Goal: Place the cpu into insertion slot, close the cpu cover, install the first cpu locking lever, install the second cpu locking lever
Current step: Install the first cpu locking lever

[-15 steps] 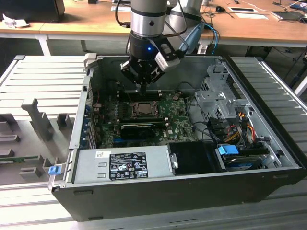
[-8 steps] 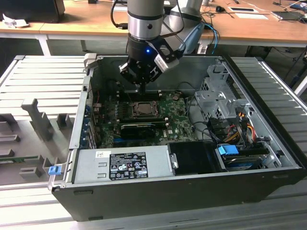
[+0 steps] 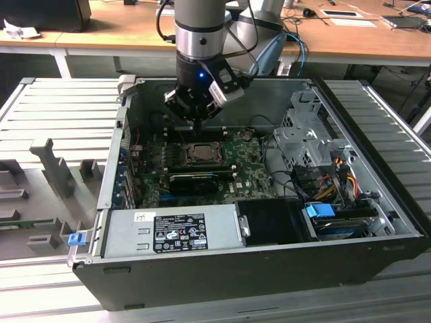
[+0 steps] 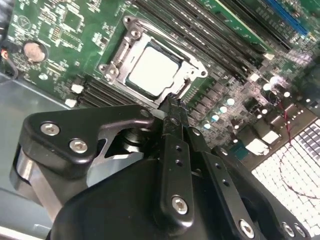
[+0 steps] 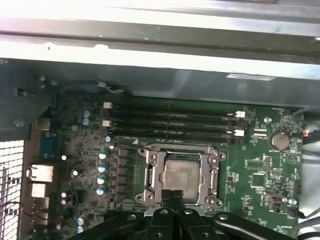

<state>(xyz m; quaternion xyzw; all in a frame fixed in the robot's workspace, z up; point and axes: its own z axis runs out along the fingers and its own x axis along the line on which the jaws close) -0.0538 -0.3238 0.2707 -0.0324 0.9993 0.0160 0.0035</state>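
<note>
1. Computer case [image 3: 222, 286]: open-topped, with a slatted metal bench [image 3: 67, 108] around it. It holds a power supply [image 3: 168, 232] along the near wall and a green circuit board [image 3: 252, 171] on the floor. A grey drive cage [image 3: 303, 131] and bundled cables [image 3: 337, 171] sit toward the exterior view's right.
2. Green circuit board, contents: a long black finned card [image 3: 195, 182], a row of memory slots [image 5: 170, 122], and the insertion slot [image 5: 148, 175] between them.
3. Gripper [image 4: 172, 106]: fingers clenched together, grasping nothing. The tips sit at the edge of the insertion slot; whether they touch it or hang just above cannot be told.
4. Contents of the insertion slot: the cpu, seated flat inside the silver rim.
5. cpu cover [image 4: 194, 75]: lying down flat over the slot, its window framing the chip.
6. cpu [image 5: 179, 176]: pale face showing through the window, clear of the fingertips.
7. Step in hand, by judgement: placement and cover look done, so this is lever work. Whether either lever is latched cannot be told. The move calls for a firm, narrow press on a thin lever, kept off the chip face.
</note>
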